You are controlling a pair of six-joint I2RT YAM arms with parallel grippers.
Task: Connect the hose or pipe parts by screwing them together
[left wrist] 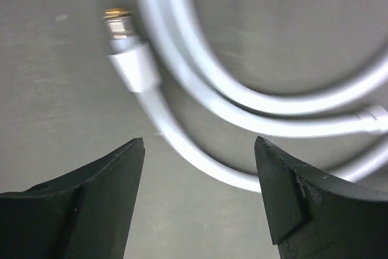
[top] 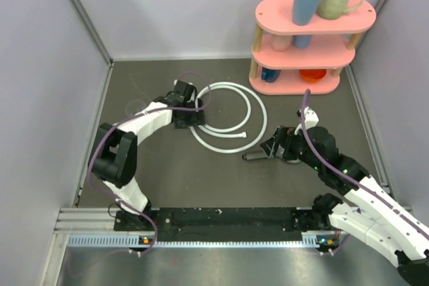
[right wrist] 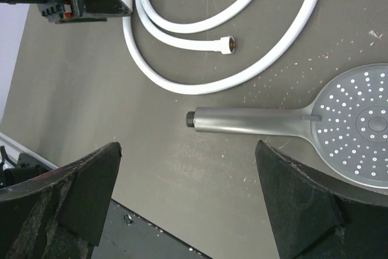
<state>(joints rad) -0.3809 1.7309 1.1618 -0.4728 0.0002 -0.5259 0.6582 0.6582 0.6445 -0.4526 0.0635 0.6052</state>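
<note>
Near the pink wooden shelf rack (top: 268, 15), the long white flexible hose (left wrist: 267, 104) lay coiled on the tabletop (top: 167, 179), probably light and floppy, so best taken by its stiff metal end fitting (left wrist: 117, 17). Your left claw (left wrist: 200, 144) hung apart above it. Your right claw (right wrist: 188, 145) hung apart above the rigid dark grey shower head (right wrist: 364, 125).

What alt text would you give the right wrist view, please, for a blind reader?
A dark grey shower head lies face up on the table, handle pointing to the frame's left, just beyond the open, empty right gripper. Behind it the white hose lies in loops, one metal-tipped end near the handle, the other by the left gripper at top left.
</note>
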